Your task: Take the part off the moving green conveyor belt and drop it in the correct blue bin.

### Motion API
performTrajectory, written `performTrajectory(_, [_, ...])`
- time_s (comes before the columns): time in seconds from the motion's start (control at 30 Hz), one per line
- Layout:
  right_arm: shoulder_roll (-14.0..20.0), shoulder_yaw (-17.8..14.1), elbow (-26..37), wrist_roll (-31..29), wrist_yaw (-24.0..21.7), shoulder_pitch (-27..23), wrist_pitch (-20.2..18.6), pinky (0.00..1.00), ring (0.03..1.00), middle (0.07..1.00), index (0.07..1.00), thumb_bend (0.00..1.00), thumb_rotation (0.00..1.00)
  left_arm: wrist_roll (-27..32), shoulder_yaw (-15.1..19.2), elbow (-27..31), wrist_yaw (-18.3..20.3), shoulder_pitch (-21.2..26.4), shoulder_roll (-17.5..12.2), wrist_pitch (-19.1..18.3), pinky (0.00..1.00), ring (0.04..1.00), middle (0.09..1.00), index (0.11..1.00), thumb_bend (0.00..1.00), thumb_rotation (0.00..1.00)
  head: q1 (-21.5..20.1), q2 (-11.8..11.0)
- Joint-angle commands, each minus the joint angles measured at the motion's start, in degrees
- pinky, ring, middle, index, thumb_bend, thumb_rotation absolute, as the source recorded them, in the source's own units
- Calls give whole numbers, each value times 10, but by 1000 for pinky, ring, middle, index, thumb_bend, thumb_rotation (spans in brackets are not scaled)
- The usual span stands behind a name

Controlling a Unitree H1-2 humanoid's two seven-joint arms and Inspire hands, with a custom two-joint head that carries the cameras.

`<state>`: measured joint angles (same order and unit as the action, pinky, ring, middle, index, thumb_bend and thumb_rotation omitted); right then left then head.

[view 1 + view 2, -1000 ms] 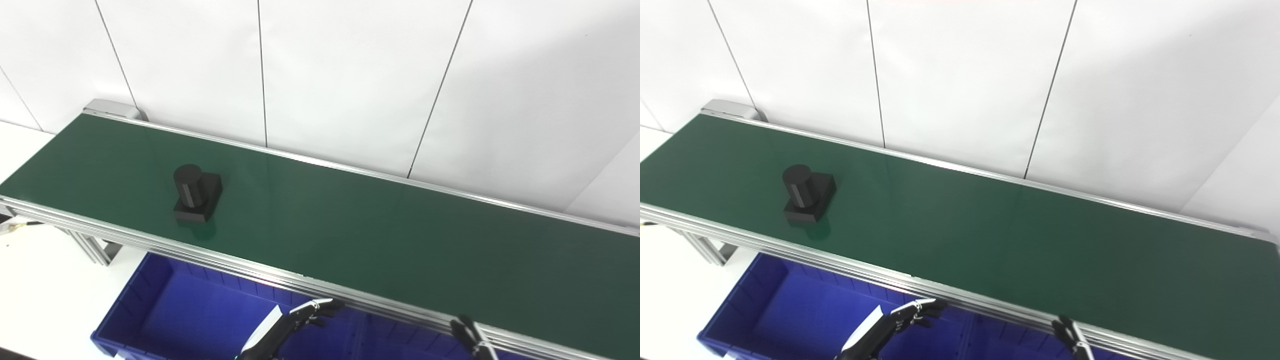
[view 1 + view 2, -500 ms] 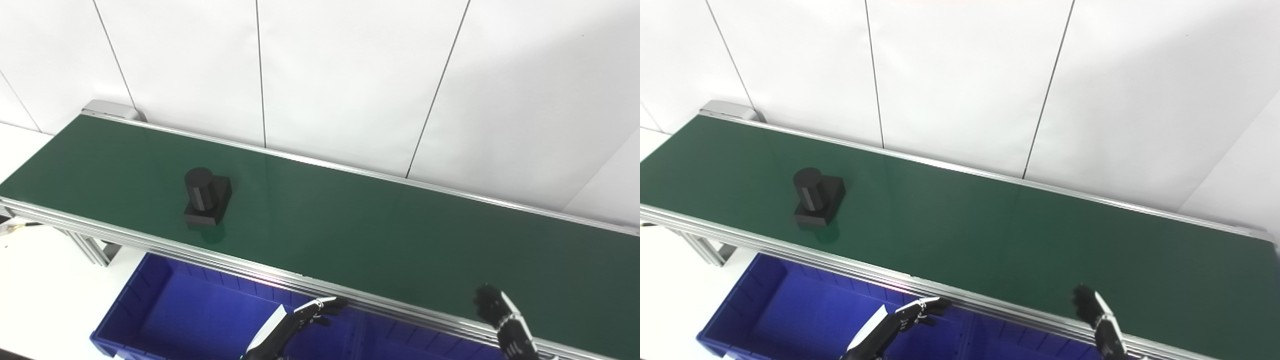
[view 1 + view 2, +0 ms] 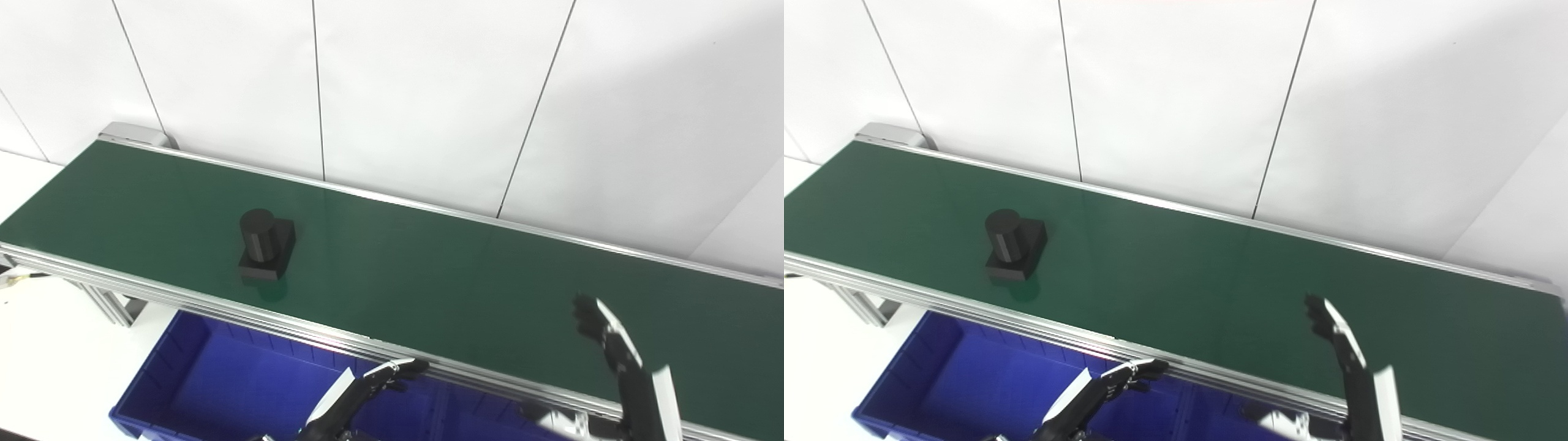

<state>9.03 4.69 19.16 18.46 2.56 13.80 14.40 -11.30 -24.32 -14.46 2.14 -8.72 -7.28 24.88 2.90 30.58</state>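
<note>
A white bench (image 3: 43,367) is seen at far left, under the belt's frame leg (image 3: 113,304). The green belt (image 3: 429,275) runs from upper left to lower right, edged by aluminium rails, with a white panelled wall (image 3: 429,92) behind it.

The part (image 3: 265,244), black, with an upright cylinder on a square base, is seen standing on the left portion of the belt, nearer the front rail than the back. It is touched by neither robot hand.

Below the front rail a blue bin (image 3: 245,386) is seen; its interior appears bare where visible. A second blue compartment is glimpsed further right, mostly hidden by the rail.

The left robot hand (image 3: 383,380) is held above the bin, just below the front rail, with fingers (image 3: 1145,369) extended toward the rail and slightly apart; nothing is held in it. It is well apart from the part.

The right robot hand (image 3: 1332,334) is raised over the right portion of the belt, fingers pointing up and away, seen edge-on. Nothing is held, and the fingers appear loosely spread. It is far to the right of the part.
</note>
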Motion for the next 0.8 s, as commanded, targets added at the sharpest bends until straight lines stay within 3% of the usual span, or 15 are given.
performTrajectory(0.0, [2,-2,26,1,-13,-16,-18,781,835,859,853,919,359,-3,-3,8,-12,13,5,20,785,839,855,826,947,145,-1,2])
performTrajectory(0.27, [2,7,39,16,-60,-76,-76,771,839,866,856,891,261,-1,1,4,-15,16,9,20,776,839,859,828,940,155,-8,8])
performTrajectory(0.6, [-6,18,35,31,-89,-138,-131,798,854,872,868,883,291,-5,2,6,-15,18,8,20,794,848,863,833,928,153,-5,13])
performTrajectory(0.77, [-7,25,21,36,-94,-163,-131,747,827,859,859,879,311,-3,0,4,-14,20,7,20,794,847,862,832,926,145,1,15])
